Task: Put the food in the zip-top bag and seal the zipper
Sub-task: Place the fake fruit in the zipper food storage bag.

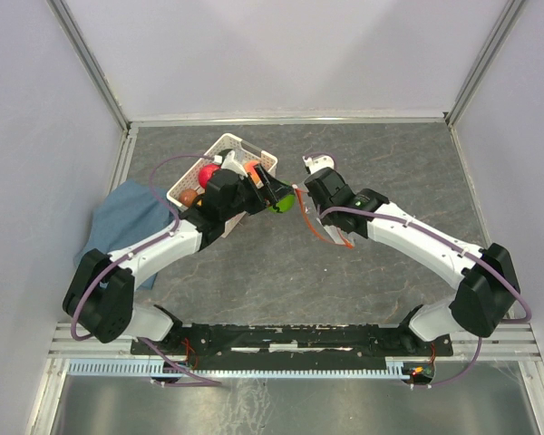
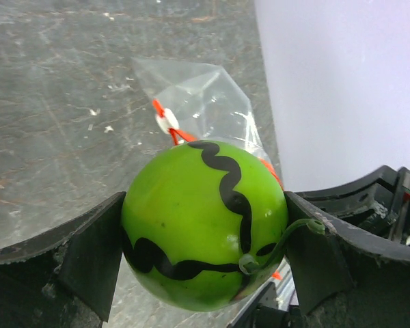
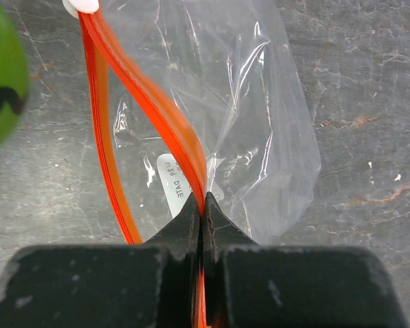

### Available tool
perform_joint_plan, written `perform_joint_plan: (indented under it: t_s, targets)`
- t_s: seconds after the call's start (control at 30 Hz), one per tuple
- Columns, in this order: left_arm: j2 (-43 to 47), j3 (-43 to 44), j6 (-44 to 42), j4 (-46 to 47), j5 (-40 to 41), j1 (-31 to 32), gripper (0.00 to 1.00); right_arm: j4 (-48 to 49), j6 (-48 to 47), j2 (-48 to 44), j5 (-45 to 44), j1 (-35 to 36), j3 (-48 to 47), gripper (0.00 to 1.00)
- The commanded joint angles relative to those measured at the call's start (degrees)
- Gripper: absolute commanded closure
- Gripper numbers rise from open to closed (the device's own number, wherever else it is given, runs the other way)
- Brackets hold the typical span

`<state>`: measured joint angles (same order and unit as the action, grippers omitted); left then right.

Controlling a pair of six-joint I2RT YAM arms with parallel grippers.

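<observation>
My left gripper point(image 1: 279, 201) grasps the green round fruit point(image 2: 203, 222), a ball with a black wavy line and a thin stem, held above the table. Just past it lies the clear zip-top bag point(image 2: 205, 102) with its white slider point(image 2: 169, 121). My right gripper point(image 3: 203, 205) is shut on one side of the red-orange zipper strip point(image 3: 165, 113) and holds the bag's mouth point(image 3: 133, 123) apart. The bag point(image 3: 266, 123) looks empty except for a white label. The green fruit's edge shows in the right wrist view point(image 3: 1, 82), left of the mouth. In the top view the bag point(image 1: 325, 228) hangs by the right gripper point(image 1: 306, 210).
A white lattice basket point(image 1: 238, 149) stands behind the left gripper, holding a red apple point(image 1: 207, 174), a brown piece point(image 1: 189, 196) and other fruits. A blue cloth point(image 1: 127, 217) lies at the left. Walls enclose the table on three sides.
</observation>
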<state>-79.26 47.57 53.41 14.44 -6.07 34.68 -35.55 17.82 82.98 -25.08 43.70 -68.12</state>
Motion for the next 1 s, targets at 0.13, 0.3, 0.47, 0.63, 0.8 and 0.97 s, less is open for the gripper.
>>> perform_joint_plan:
  t_s: [0.13,0.3,0.47,0.63,0.8,0.97]
  targets:
    - [4.47,-5.5,6.23,16.79,8.15,5.58,0.53,4.47,4.92,-3.59,6.01,-0.11,-2.88,0.98]
    - [5.34,-8.2,5.2,21.54,12.67,7.72,0.53,5.28,7.15,-3.72,8.77,-0.11,-3.12,0.99]
    - [4.85,-9.98,2.11,23.14,17.93,11.07,0.54,7.03,8.71,-4.31,12.33,-0.09,-3.0,0.98]
    - [3.52,-11.6,-0.04,23.74,22.03,13.22,0.54,7.4,9.37,-4.84,15.07,-0.11,-4.1,0.98]
    - [2.66,-10.88,-3.41,20.59,26.1,15.13,0.54,7.85,9.88,-5.75,16.62,-0.1,-4.45,0.98]
    - [2.17,-7.9,-6.51,14.12,30.71,16.78,0.53,8.75,10.42,-6.27,18.88,-0.11,-3.82,0.98]
